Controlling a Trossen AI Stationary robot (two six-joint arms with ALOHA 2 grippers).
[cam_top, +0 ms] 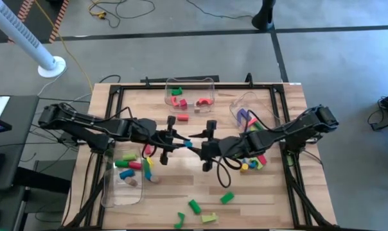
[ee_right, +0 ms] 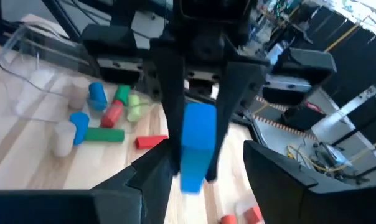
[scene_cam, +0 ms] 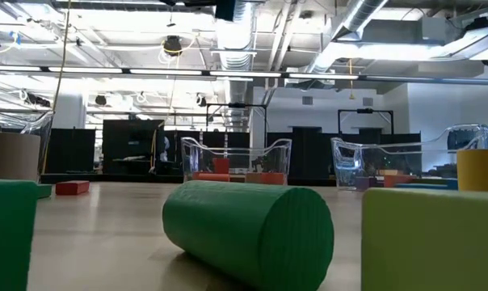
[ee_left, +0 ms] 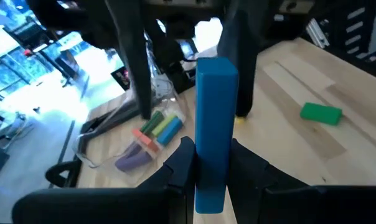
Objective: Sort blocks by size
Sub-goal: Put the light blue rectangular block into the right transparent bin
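Observation:
A long blue bar block (ee_left: 216,112) hangs above the middle of the table, with my left gripper (ee_left: 211,152) shut on it. My right gripper (ee_right: 210,155) faces it from the table's right and is open. Its fingers stand on either side of the bar's free end (ee_right: 191,177); I cannot tell whether they touch it. In the high view the two grippers meet at the blue bar (cam_top: 189,144). Other blocks lie loose near the front edge, among them a green cylinder (scene_cam: 248,226). My left gripper pinches the blue bar between its two fingers near the bar's lower end. The fingers come about level from the table's left and lie across the upright bar. The bar sticks up above them between the two grippers, lifted clear of the table.
A clear bin (cam_top: 189,93) with red and green blocks stands at the far edge. A second bin (cam_top: 248,110) is at the right and a third (cam_top: 123,183) at the near left. Loose green blocks (cam_top: 194,206) lie near the front, and mixed blocks (cam_top: 253,163) under the right arm.

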